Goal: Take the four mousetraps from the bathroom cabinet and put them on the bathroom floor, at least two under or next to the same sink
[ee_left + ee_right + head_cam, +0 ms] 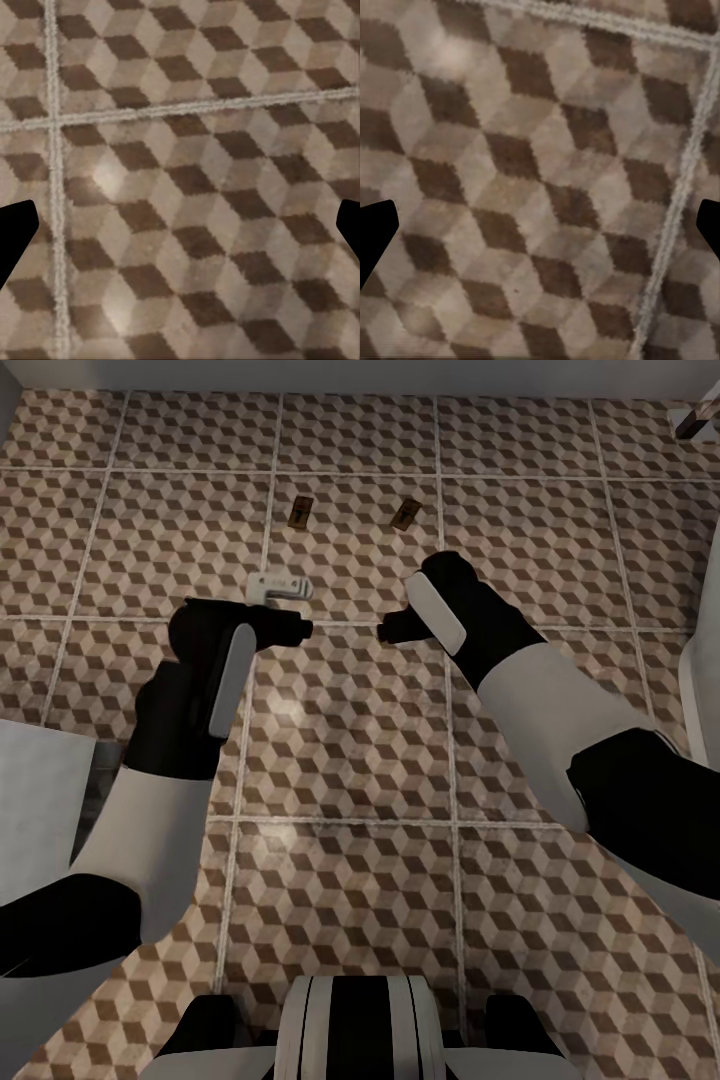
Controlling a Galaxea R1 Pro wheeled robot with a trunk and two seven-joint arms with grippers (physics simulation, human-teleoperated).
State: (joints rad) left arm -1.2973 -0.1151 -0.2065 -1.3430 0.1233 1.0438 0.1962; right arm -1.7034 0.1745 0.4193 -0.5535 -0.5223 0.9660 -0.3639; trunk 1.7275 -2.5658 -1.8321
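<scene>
Two mousetraps lie flat on the bathroom floor [350, 720] near the far wall, one [298, 512] to the left and one [404, 514] to the right, about a tile's width apart. My left gripper [292, 626] and right gripper [393, 628] hover over the tiles just short of them, tips facing each other. In each wrist view the dark fingertips [15, 232] [375, 232] stand wide apart at the picture's edges, so the left gripper [180, 229] and right gripper [540, 232] are open, with bare cube-patterned tile between them. The cabinet is out of view.
A small white flat object [280, 585] lies on the floor just beyond my left gripper. A pale wall [360, 375] runs along the far side. White fixtures stand at the right edge [703, 680] and left edge [40, 810]; whether either is the sink I cannot tell.
</scene>
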